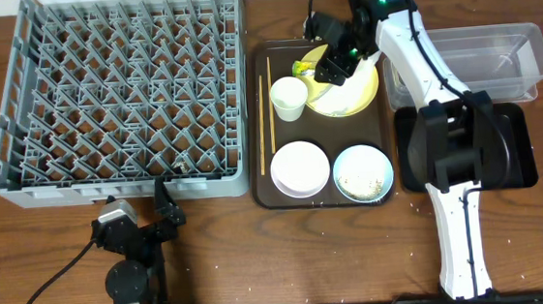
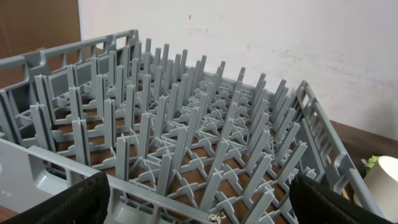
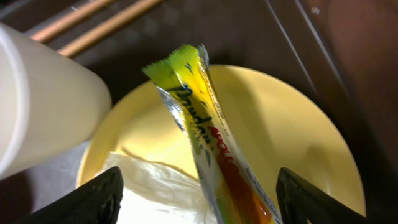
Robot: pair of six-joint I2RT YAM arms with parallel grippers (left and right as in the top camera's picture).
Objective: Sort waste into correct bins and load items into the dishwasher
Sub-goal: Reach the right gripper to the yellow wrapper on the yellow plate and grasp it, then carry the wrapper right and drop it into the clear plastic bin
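Note:
The green-and-yellow snack wrapper (image 3: 208,143) lies on the yellow plate (image 3: 286,124), with the crumpled white napkin (image 3: 152,183) beside it. My right gripper (image 3: 199,202) is open and straddles the wrapper, its fingers (image 3: 93,199) clear of it on both sides. From overhead, that gripper (image 1: 328,68) hangs over the plate (image 1: 354,92) on the brown tray. Down at the grey dishwasher rack's (image 1: 121,91) near edge, my left gripper (image 1: 164,204) is open and holds nothing. In the left wrist view, the rack (image 2: 186,137) fills the frame.
The brown tray (image 1: 326,198) also holds a white cup (image 1: 288,98), chopsticks (image 1: 265,114), a white bowl (image 1: 300,168) and a light blue bowl (image 1: 362,173) with rice. The clear tub (image 1: 483,62) and the black tray (image 1: 514,147) lie to the right, partly under the right arm.

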